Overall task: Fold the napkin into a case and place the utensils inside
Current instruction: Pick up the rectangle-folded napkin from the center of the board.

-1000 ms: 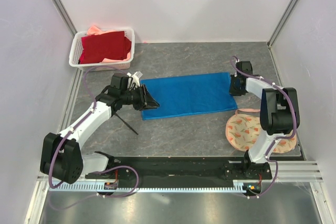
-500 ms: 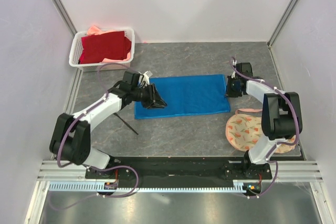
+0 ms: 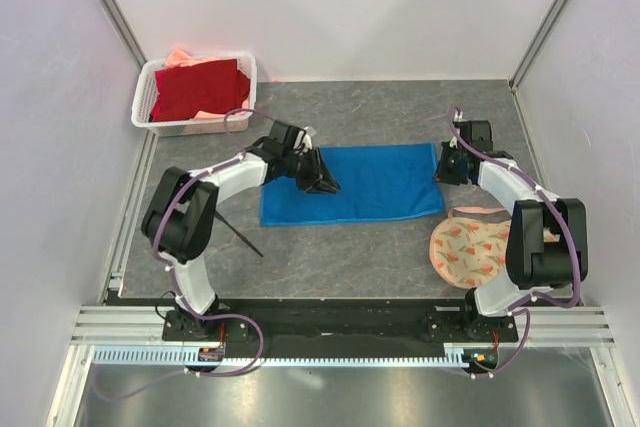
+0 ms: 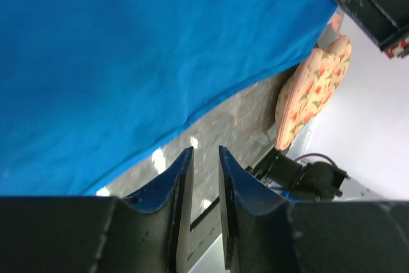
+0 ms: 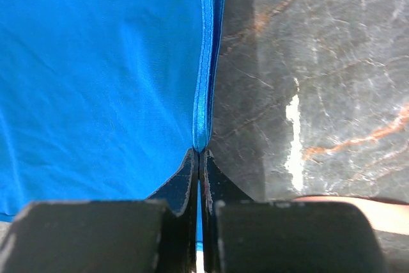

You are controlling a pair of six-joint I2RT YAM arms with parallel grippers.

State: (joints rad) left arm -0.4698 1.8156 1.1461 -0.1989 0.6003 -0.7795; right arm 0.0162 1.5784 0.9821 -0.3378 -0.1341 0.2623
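Note:
The blue napkin [image 3: 375,182] lies flat on the grey table, a long rectangle running left to right. My left gripper [image 3: 326,180] hovers over its left part. In the left wrist view the left gripper [image 4: 202,151] is open by a narrow gap with nothing between its fingers, and the napkin [image 4: 147,49] fills the upper left of the view beyond. My right gripper [image 3: 447,168] sits at the napkin's right edge. The right wrist view shows the right gripper [image 5: 199,152] shut on the napkin's hem [image 5: 203,94]. A thin black utensil [image 3: 240,234] lies on the table left of the napkin.
A white basket [image 3: 243,97] holding dark red cloth stands at the back left. A round peach floral mat [image 3: 470,252] lies at the near right, also visible as the mat [image 4: 313,87] in the left wrist view. Walls close in the table on three sides.
My left gripper has swung right and farther onto the napkin, its jaws narrowing. My right gripper has closed on the napkin's right hem. The napkin shifted a little sideways.

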